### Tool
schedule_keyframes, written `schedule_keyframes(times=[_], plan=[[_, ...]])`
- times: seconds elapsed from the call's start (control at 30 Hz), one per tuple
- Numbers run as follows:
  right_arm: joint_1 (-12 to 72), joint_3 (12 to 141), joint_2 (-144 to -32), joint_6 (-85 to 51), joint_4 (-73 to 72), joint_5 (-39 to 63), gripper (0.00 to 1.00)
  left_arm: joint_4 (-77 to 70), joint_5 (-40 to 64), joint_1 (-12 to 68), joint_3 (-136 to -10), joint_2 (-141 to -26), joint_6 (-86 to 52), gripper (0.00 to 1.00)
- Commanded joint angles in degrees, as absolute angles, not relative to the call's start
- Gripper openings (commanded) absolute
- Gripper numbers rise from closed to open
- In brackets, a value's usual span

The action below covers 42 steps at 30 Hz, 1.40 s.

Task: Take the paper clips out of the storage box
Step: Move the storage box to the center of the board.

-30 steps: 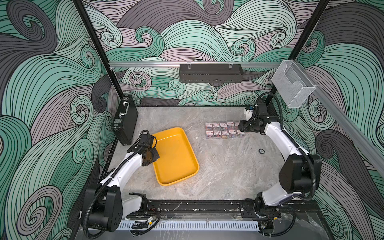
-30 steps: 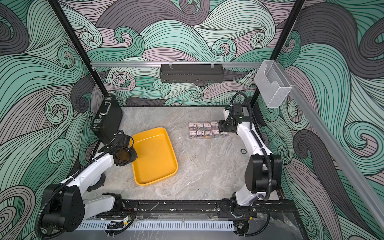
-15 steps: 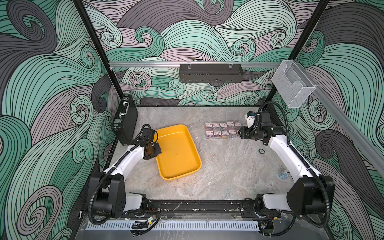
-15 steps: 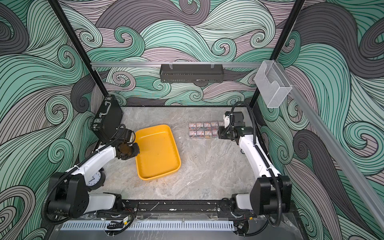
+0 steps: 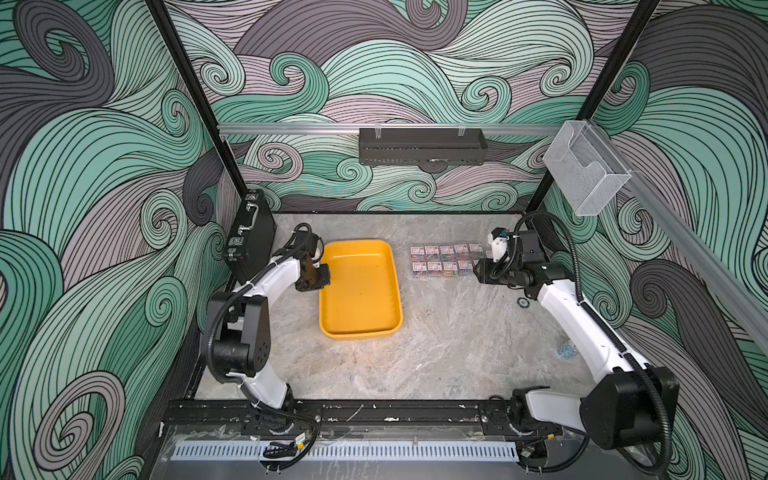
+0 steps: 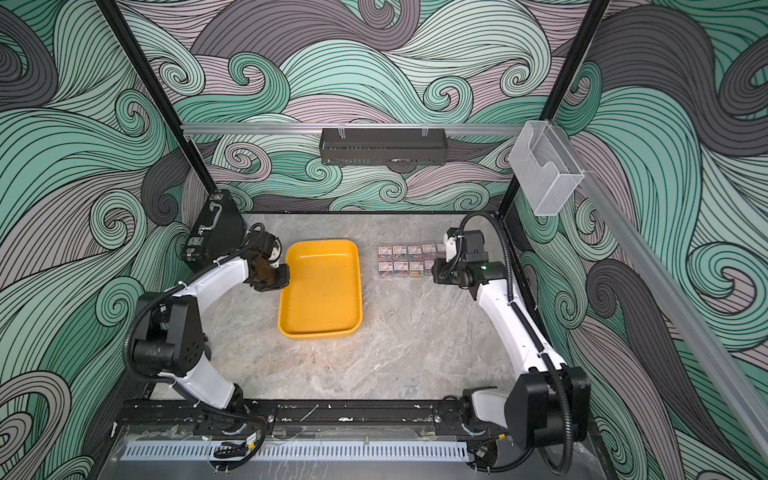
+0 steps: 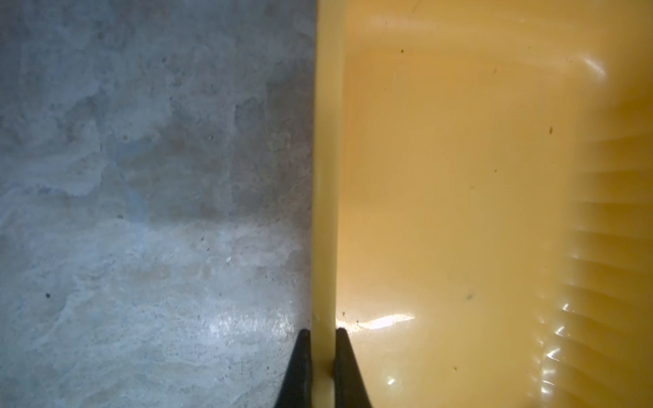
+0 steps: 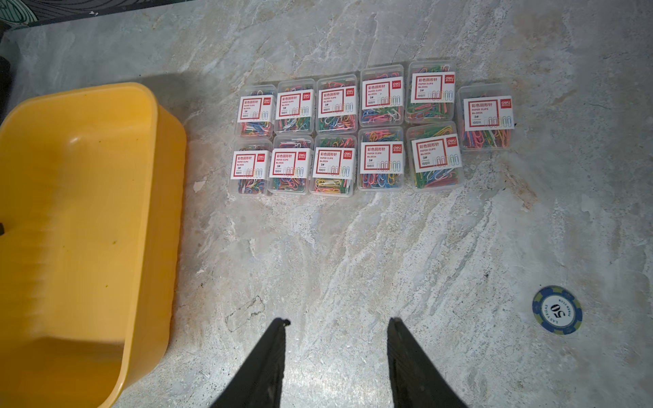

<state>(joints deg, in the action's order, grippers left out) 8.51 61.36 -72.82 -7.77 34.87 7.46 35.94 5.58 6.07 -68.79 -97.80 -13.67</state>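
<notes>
Yellow-orange storage box [image 5: 359, 299], rim clamped by left pincer [image 7: 322, 333], right pincer [image 8: 339, 321] parted, empty, paper clips [image 8: 339, 130] alongside, poker chip [image 8: 557, 309] nearby

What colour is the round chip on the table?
The poker chip is blue with pale edge patches, clearest in the right wrist view.
</notes>
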Motion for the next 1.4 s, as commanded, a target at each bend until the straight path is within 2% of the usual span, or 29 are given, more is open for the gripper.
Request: schedule_keyframes(times=[0.0, 0.3, 0.6, 1.07, 1.37], plan=[[9.40, 60.09, -70.26, -9.34, 35.56, 6.28, 0.48, 39.13, 7.83, 3.43, -75.06, -102.16, -8.51, 0.00], [9.79, 58.71, -68.00, -10.09, 36.56, 5.53, 0.47, 41.51, 13.67, 0.90, -86.91, -111.13, -4.25, 0.00], [10.17, 58.01, -68.35, -10.70, 36.80, 4.30, 0.47, 44.82, 14.42, 0.86, -97.58, -119.40, -4.85, 0.00], [10.64, 60.25, -72.39, -9.79, 36.35, 4.35, 0.46, 41.70, 20.62, 1.39, -101.38, -124.17, -10.33, 0.00], [11.60, 60.93, -73.61, -9.68, 35.88, 4.33, 0.46, 42.25, 21.01, 2.50, -105.24, -127.15, -11.34, 0.00]])
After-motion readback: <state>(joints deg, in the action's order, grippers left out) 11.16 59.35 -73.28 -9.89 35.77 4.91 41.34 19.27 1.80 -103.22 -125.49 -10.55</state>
